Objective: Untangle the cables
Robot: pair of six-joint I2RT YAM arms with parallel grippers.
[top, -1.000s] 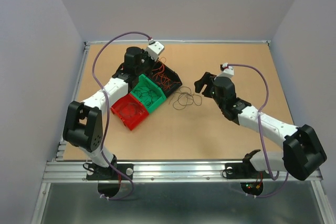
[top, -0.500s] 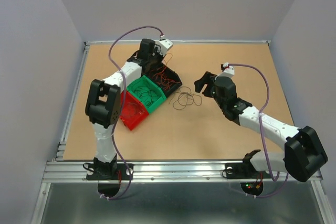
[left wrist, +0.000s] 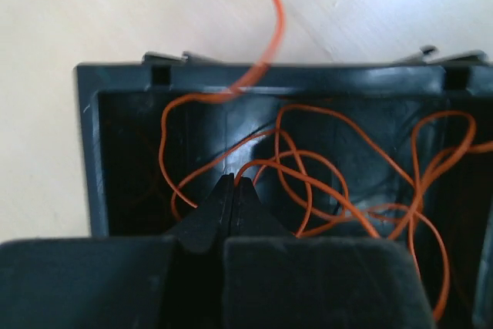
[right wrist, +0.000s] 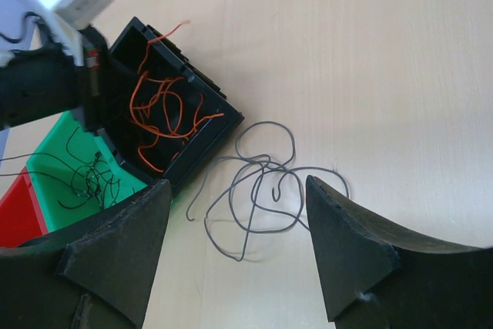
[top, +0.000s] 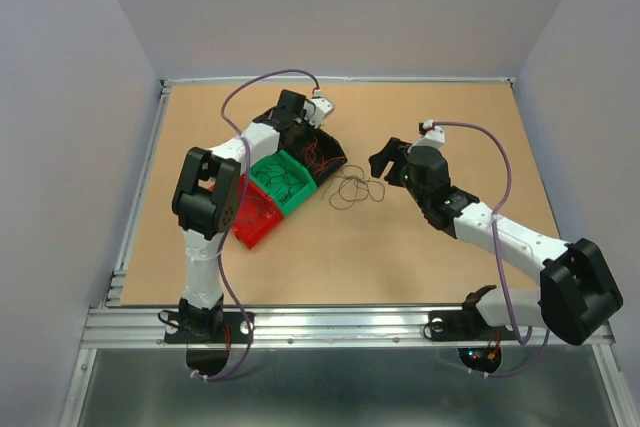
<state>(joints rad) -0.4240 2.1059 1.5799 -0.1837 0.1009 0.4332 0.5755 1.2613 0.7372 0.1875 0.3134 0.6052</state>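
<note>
The cables lie in several groups. Thin orange wires (left wrist: 331,182) fill the black bin (left wrist: 123,82), also in the top view (top: 333,160). A loose tangle of grey wires (right wrist: 266,182) lies on the table just right of the bins (top: 355,190). My left gripper (left wrist: 233,182) reaches into the black bin (top: 300,134). Its jaws are pressed together, and orange wire loops meet at their tips. One blurred orange end (left wrist: 262,21) sticks up over the bin's far wall. My right gripper (right wrist: 239,190) is open above the grey tangle, apart from it (top: 385,162).
A green bin (top: 282,179) with dark wires and a red bin (top: 248,212) stand in a row left of the black bin. Both show in the right wrist view, green (right wrist: 115,182) and red (right wrist: 15,209). The left arm's wrist (right wrist: 46,86) hangs over them.
The left arm has swung right and stretched forward, bringing its gripper down into the black bin. The right arm and the grey tangle have not moved.
</note>
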